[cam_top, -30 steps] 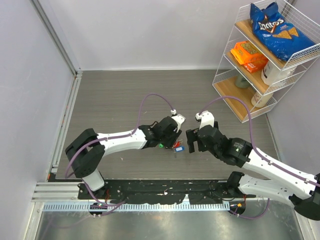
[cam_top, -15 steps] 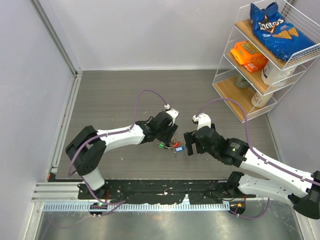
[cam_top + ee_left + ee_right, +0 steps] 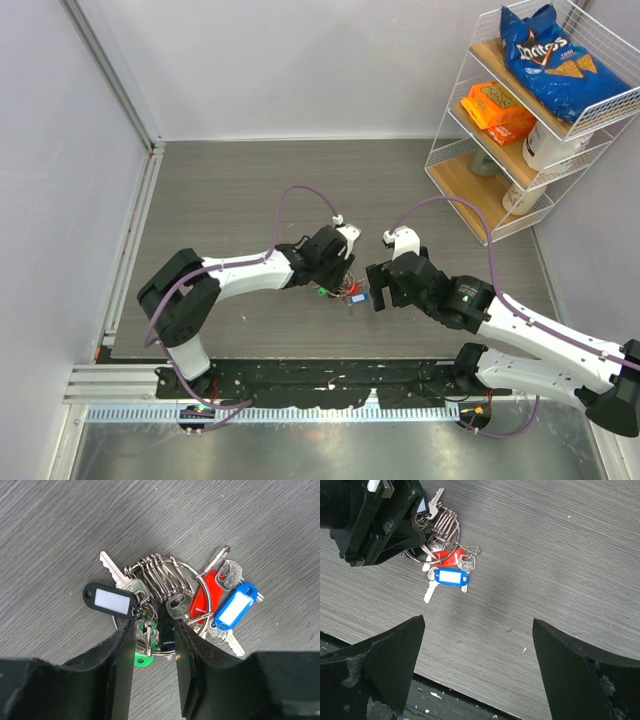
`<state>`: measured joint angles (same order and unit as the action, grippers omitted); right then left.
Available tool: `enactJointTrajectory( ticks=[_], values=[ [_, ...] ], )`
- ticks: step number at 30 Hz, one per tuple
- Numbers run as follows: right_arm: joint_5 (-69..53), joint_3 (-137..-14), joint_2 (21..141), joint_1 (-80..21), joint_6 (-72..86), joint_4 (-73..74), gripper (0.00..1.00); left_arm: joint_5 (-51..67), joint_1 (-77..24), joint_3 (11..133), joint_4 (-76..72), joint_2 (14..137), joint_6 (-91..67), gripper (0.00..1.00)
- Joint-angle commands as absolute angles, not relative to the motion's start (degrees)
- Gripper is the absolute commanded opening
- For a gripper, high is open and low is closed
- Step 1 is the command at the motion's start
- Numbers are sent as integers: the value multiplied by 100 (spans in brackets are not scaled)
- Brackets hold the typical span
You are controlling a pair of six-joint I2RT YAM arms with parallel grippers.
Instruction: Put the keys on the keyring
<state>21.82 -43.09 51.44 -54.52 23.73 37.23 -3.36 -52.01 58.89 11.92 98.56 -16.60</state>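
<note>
A bunch of keys (image 3: pixel 111 566) hangs on the silver keyring (image 3: pixel 192 575), lying on the grey table. It carries a black tag (image 3: pixel 109 599), a green tag (image 3: pixel 142 659), a red tag (image 3: pixel 207 592) and a blue tag (image 3: pixel 234 606). My left gripper (image 3: pixel 151 630) stands over the bunch, its jaws narrowed onto the near arc of the ring and the small keys there. In the top view the left gripper (image 3: pixel 338 278) covers most of the bunch (image 3: pixel 354 293). My right gripper (image 3: pixel 479 625) is wide open and empty, just right of the blue tag (image 3: pixel 449 576).
A white wire rack (image 3: pixel 520 120) with snack bags and jars stands at the back right. A black mounting rail (image 3: pixel 300 375) runs along the near edge. A wall with a metal track (image 3: pixel 135 230) borders the left side.
My left gripper has lowered and shifted slightly left onto the key bunch. The right gripper has edged a little left toward the keys.
</note>
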Motion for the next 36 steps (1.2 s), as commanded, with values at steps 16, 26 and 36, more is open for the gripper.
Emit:
enactJointTrajectory(
  ticks=[16, 26, 36],
  values=[
    [2153, -4333, 4922, -5449, 2514, 3621, 96, -633, -5194, 6108, 1265, 9213, -1424, 0],
    [2021, -4280, 4781, -5449, 2566, 3604, 95, -1045, -5194, 6486, 1810, 7612, -1160, 0],
    [1925, -4228, 4737, -5449, 2602, 3612, 95, -1661, -5194, 6399, 2285, 6987, -897, 0]
  ],
)
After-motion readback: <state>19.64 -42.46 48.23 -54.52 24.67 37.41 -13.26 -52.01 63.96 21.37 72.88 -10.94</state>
